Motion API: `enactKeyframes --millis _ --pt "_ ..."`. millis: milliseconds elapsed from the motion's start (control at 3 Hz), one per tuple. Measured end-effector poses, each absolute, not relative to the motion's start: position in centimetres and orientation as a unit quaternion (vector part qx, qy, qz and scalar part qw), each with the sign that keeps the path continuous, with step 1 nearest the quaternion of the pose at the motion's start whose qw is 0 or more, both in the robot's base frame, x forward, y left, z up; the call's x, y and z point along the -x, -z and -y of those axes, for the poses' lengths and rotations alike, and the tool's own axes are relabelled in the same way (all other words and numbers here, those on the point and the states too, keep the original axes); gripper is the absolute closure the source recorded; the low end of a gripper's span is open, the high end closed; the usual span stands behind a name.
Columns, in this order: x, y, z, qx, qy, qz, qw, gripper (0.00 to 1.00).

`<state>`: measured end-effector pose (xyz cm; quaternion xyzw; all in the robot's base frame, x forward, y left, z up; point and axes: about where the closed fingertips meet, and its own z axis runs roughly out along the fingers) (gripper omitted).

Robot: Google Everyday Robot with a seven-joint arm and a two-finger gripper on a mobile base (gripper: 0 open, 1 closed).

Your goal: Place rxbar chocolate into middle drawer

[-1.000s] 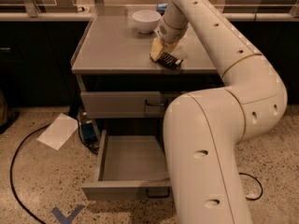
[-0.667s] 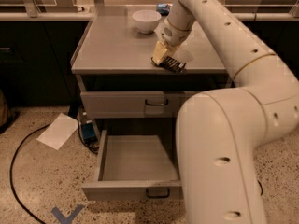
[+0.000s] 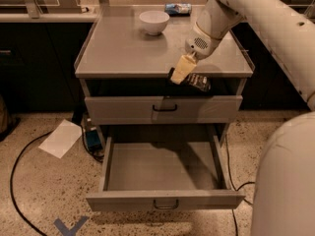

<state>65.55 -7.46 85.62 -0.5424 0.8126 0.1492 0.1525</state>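
Two grey drawers face the camera beneath my arm. The upper drawer (image 3: pixel 123 111) is pushed in, a dark loop handle at its mid-front. The middle drawer (image 3: pixel 165 199) below it stands pulled well out, its shallow grey floor in plain view.

My tool (image 3: pixel 178 77) hangs at the front edge of the tabletop (image 3: pixel 118 50), right of centre. Its pale fingers (image 3: pixel 183 67) point down and toward the camera, clenched on the chocolate bar (image 3: pixel 199 82). The bar is dark-wrapped with pale marks toward its right end. It lies roughly level and juts out to the right of the fingers, in the air just past the tabletop's front lip and just above the upper drawer's face. It sits well above the open middle drawer and touches neither drawer.

Farther back on the tabletop, a white bowl (image 3: pixel 154 22) stands near the rear centre. A blue-and-white packet (image 3: pixel 177 8) lies behind it and to its right, at the rear edge. Both are well apart from my tool.

On the speckled floor, a sheet of white paper (image 3: pixel 61 138) lies left of the cabinet. A black cable (image 3: pixel 14 181) curves past it, and a blue tape mark (image 3: pixel 71 226) shows at the lower edge.
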Motion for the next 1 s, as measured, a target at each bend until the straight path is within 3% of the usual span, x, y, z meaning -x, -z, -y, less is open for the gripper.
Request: enactKeyframes --millis 1000 --pt "-64.48 -84.44 6.71 0.556 -0.163 -0.795 0.178 1.0"
